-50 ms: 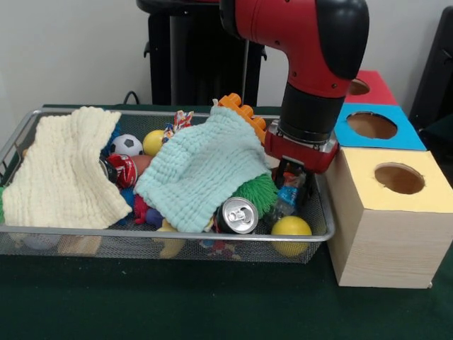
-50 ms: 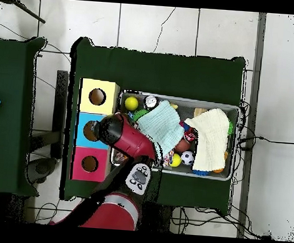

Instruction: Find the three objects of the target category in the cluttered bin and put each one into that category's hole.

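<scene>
Claw (image 1: 291,185) sits low in the wire bin (image 1: 320,234), its fingers partly open, mint cloth (image 1: 202,166) hiding toys

The bin (image 1: 170,237) is thin silvery wire mesh. Two cloths in it look soft and waffle-textured, a cream cloth (image 1: 60,170) and a mint cloth (image 1: 202,166). The can (image 1: 238,214) has a shiny metal top. The yellow ball (image 1: 291,230) looks smooth and matt. The box (image 1: 386,223) has pale wood-grain sides, and the tabletop (image 1: 177,301) is matt green felt-like fabric.
</scene>
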`<state>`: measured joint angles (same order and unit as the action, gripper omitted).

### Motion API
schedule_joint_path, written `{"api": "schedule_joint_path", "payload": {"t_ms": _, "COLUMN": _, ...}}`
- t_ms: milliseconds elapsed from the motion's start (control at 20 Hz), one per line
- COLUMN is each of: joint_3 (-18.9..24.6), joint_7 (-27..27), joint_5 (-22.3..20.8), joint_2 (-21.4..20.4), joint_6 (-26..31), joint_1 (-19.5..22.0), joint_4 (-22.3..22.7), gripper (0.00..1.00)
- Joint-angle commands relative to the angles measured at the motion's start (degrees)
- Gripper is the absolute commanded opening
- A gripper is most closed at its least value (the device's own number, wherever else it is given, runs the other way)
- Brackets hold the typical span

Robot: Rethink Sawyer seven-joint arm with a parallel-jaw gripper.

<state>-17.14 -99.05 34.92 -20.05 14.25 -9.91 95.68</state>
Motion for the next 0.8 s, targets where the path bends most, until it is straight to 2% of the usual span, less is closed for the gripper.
{"api": "schedule_joint_path", "payload": {"t_ms": 50, "joint_3": -0.81, "joint_7": -9.88, "joint_5": -4.52, "joint_2": -3.20, "joint_6": 16.74, "joint_1": -2.09, "joint_4": -3.30, "gripper": 0.00}}
{"api": "schedule_joint_path", "payload": {"t_ms": 250, "joint_3": -1.77, "joint_7": -10.08, "joint_5": -5.93, "joint_2": -5.71, "joint_6": 20.99, "joint_1": -2.48, "joint_4": -3.39, "gripper": 0.00}}
{"api": "schedule_joint_path", "payload": {"t_ms": 550, "joint_3": -1.28, "joint_7": -9.41, "joint_5": -6.74, "joint_2": -7.73, "joint_6": 20.82, "joint_1": -2.21, "joint_4": -1.55, "gripper": 0.00}}
{"api": "schedule_joint_path", "payload": {"t_ms": 800, "joint_3": -1.32, "joint_7": -9.44, "joint_5": -7.87, "joint_2": -8.13, "joint_6": 22.10, "joint_1": -1.73, "joint_4": -2.28, "gripper": 0.00}}
